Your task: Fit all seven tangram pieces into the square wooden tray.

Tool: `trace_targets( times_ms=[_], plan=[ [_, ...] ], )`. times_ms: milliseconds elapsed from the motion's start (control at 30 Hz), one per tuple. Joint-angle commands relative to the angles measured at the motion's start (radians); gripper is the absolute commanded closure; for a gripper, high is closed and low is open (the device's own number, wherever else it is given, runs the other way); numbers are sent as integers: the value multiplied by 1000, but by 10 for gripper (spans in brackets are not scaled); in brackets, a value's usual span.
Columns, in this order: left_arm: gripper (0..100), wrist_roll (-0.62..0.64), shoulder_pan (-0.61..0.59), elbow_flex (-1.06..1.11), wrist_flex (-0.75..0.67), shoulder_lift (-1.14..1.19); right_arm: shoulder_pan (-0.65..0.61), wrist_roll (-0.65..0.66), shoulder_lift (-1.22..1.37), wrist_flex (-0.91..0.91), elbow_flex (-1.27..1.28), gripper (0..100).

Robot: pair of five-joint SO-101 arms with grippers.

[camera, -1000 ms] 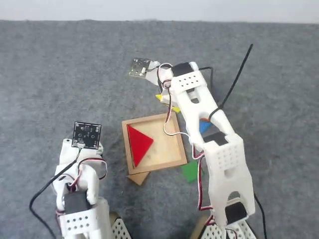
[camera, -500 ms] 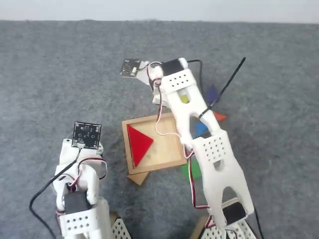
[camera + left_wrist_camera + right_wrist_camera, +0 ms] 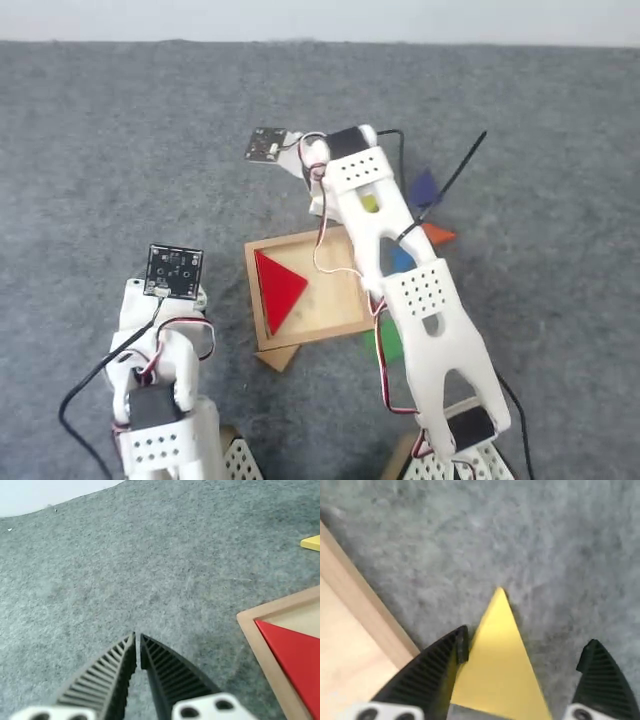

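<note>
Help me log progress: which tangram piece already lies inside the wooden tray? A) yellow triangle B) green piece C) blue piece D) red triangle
D: the red triangle lies flat inside the wooden tray, while the yellow triangle sits on the grey mat outside its rim.

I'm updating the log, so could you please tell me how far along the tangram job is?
Done: the red triangle lies in the wooden tray. In hand: the right arm's jaws stand open around the yellow triangle on the mat. Left: that one plus the purple piece, orange piece, blue piece, green piece and tan piece, all outside the tray. The left arm sits apart, jaws shut.
</note>
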Motion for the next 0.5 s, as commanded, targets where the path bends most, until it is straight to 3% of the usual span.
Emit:
trace_targets(
  times_ms=[0, 133, 467],
  plan=[
    [985, -12, -5, -15, -5, -14, 65, 64, -8, 64, -44, 735],
    [985, -12, -9, -12, -15, -14, 81, 84, -8, 101, -44, 838],
    [985, -12, -8, -12, -14, -14, 88, 123, -16, 205, -44, 843]
  ],
)
